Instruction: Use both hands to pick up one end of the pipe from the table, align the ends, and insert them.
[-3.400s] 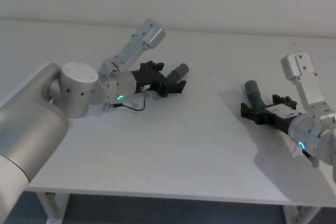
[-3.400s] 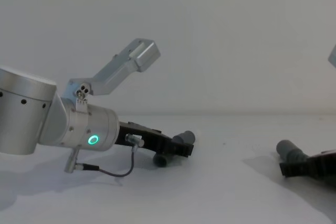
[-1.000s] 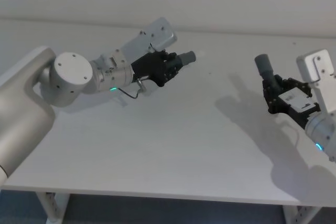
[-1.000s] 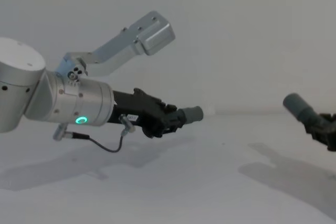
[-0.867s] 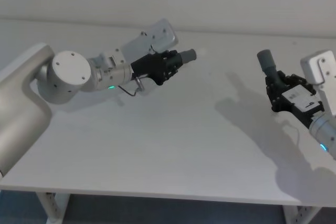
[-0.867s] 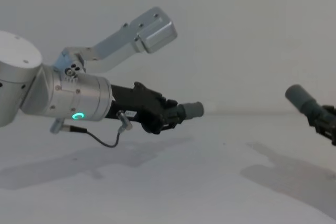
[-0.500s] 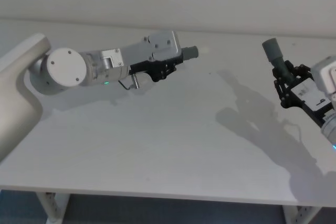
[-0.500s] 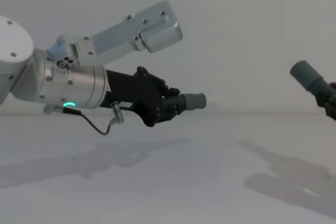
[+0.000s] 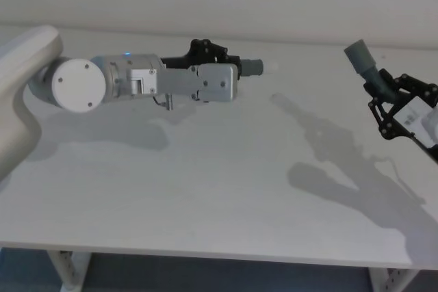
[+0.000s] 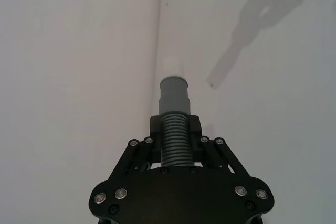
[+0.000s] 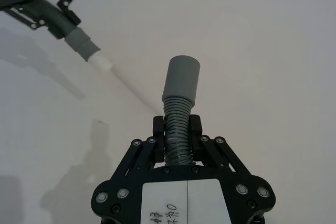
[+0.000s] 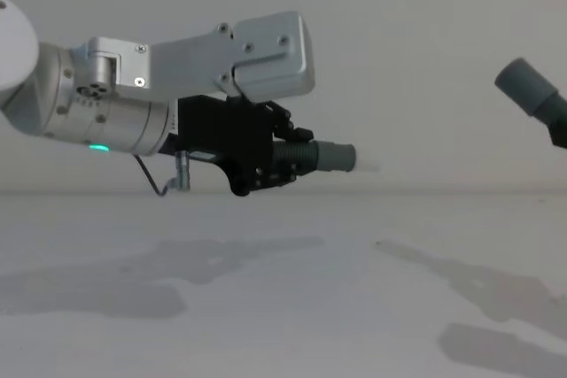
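Note:
My left gripper (image 9: 231,65) is shut on a ribbed dark grey pipe piece (image 10: 174,142) and holds it level above the table (image 9: 205,189). Its smooth cuff (image 12: 332,157) carries a narrower whitish tip (image 12: 367,164) that points toward the right arm. My right gripper (image 9: 387,92) is shut on the other pipe piece (image 11: 176,129). That piece's wider hollow cuff (image 9: 357,53) tilts up and leftward in the air. A wide gap separates the two ends. In the right wrist view the left gripper (image 11: 56,10) and its whitish tip (image 11: 103,63) sit farther off.
The white table carries only the arms' shadows (image 9: 328,162). A plain pale wall (image 12: 416,33) rises behind its far edge. A table leg (image 9: 68,268) shows below the front edge at the left.
Both arms have risen with their pipe pieces. The left wrist has turned, so its piece now lies level and points right. The right gripper has moved up and outward to the right.

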Robot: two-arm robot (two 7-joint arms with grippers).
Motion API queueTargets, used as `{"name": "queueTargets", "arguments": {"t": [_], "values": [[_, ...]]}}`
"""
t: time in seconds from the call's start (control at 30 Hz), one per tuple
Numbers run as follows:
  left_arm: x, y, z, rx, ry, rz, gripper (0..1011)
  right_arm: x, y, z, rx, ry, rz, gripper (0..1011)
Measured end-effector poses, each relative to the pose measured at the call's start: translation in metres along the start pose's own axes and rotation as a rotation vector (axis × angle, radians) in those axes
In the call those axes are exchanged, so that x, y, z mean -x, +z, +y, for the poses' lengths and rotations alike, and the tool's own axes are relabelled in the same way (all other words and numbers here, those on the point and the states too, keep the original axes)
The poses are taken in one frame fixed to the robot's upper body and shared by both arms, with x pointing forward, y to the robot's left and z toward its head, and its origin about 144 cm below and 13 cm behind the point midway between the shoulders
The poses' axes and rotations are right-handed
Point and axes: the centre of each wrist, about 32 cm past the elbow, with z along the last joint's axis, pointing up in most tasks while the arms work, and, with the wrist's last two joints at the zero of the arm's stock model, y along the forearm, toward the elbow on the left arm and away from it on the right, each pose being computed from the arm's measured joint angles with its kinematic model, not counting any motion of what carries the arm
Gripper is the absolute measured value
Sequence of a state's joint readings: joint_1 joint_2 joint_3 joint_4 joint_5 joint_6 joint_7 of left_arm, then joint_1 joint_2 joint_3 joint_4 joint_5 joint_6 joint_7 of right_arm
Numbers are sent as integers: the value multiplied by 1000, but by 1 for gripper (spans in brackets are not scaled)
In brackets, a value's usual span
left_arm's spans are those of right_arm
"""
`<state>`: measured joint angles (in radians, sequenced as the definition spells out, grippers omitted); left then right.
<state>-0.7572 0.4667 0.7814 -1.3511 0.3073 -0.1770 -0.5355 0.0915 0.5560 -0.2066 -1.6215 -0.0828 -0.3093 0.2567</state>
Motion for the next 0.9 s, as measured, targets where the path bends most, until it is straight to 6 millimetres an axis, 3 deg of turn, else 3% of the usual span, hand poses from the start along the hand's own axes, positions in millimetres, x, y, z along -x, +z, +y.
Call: {"name": "queueTargets", "arguments": {"t": [0.5,0.9], "values": [[-15,13,14,29,-5,-336,294,-32,-21,-16,-200,121,-275,270],[-23,22,27,59,43,-506,294,-54,-23,-24,-249,232,-395,270]]}}
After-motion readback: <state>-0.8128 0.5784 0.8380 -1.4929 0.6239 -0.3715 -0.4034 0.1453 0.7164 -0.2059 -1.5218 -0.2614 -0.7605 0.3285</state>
